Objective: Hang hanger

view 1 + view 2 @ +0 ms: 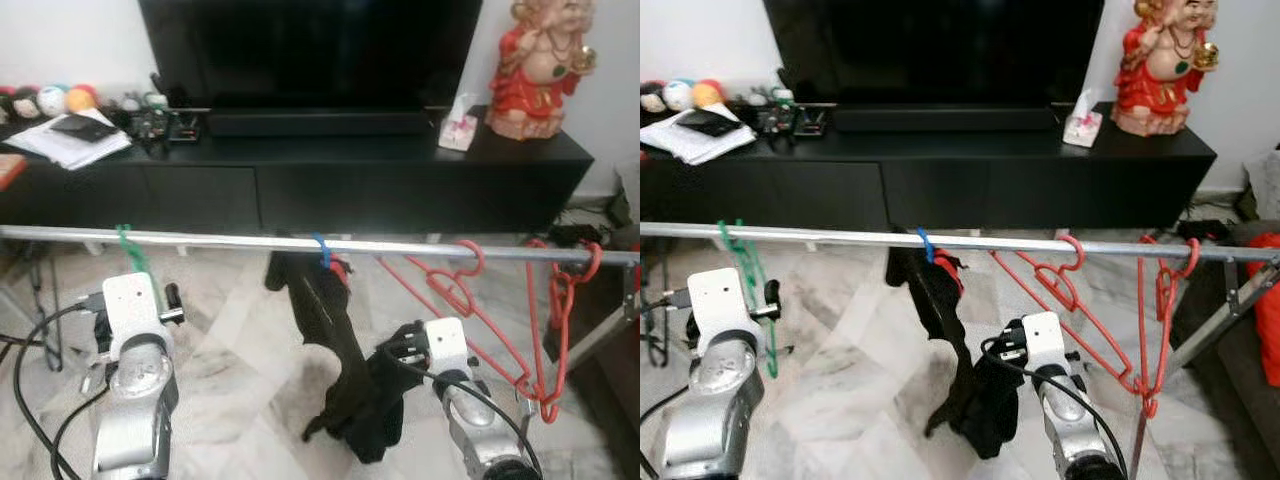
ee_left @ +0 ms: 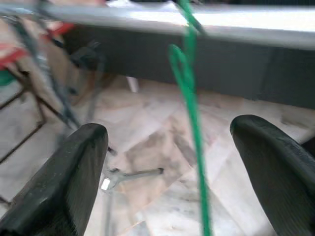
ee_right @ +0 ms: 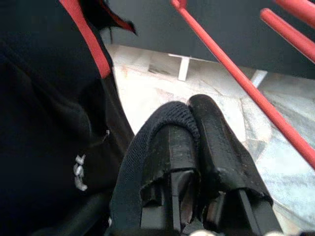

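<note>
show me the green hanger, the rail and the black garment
green hanger (image 2: 189,105), left wrist view, on its wire neck
rail (image 1: 230,240), left eye view, on the bare bar
black garment (image 1: 325,315), left eye view, on its hanging fabric

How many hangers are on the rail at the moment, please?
5: a dark hanger at the far left, a green hanger at the left, a blue-hooked hanger carrying dark clothing mid-rail, and two red hangers at the right.

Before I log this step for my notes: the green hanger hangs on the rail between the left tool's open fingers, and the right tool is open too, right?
Not quite. The green hanger does hang from the rail between the left tool's open fingers, but the right tool is shut, pinching black garment fabric, as the right wrist view shows.
</note>
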